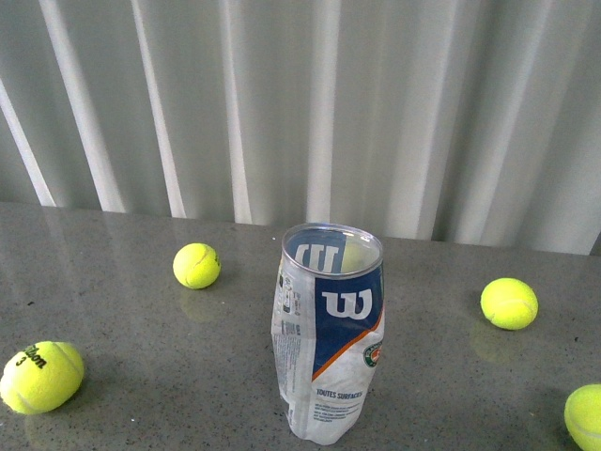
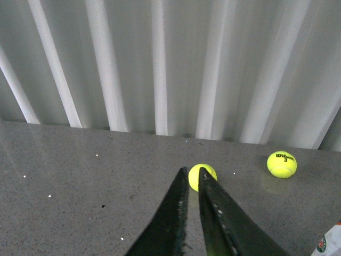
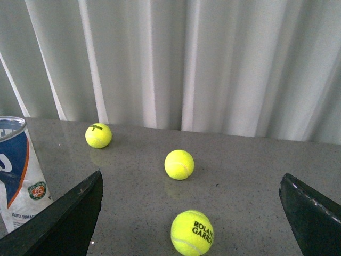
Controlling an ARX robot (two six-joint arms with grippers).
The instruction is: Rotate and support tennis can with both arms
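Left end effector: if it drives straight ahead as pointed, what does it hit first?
Likely the tennis ball right past the tips of the left end effector, whose fingers are nearly closed. Depth is unclear; if it passes above the ball, the curtain behind comes next.

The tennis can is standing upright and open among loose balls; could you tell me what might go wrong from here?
The tennis can looks crumpled and narrow at its base, so a one-sided push could tip it. The left gripper is nearly shut, too narrow to take it. The Roland Garros ball lies between the open right gripper's fingers and might get knocked.

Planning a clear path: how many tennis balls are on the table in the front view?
4: one far left, one near left, one right, one cut off at the right edge. Others may be hidden.
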